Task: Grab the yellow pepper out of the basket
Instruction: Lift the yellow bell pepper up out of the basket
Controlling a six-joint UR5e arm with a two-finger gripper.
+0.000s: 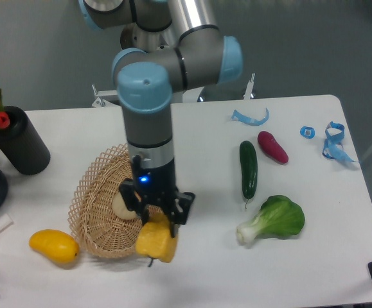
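The yellow pepper [155, 242] is blocky and bright yellow, at the front right rim of the tan wicker basket [92, 192]. It overlaps the rim and part of it hangs over the table. My gripper [159, 217] points down at a slant onto it, with the dark fingers [182, 208] closed on the pepper's upper part. Whether the pepper's underside still touches the rim is hard to tell. A pale round onion-like thing [123, 206] lies in the basket just left of the gripper.
A smooth yellow mango-like fruit [54, 247] lies left of the basket. A cucumber [248, 169], a purple eggplant [272, 146] and a bok choy [274, 220] lie to the right. A black cylinder [20, 141] with red flowers stands at the back left, and blue tape scraps [332, 142] at the far right.
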